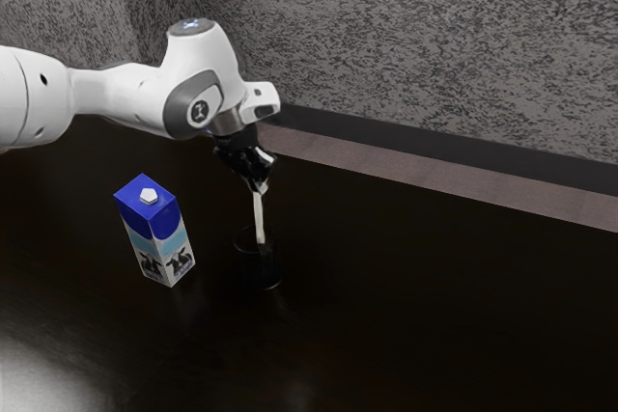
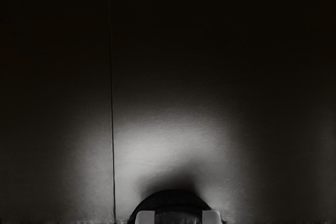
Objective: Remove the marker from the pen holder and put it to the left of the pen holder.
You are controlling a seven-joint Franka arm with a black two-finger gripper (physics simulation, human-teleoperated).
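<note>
Black tool (image 1: 258,185), pale marker (image 1: 259,218) just below its tip, open or gripping, cannot tell.

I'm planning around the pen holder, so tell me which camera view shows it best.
The exterior view: it shows the pen holder from rim to base, with the marker reaching in. The wrist view cuts it off, showing part of its dark rim.
</note>
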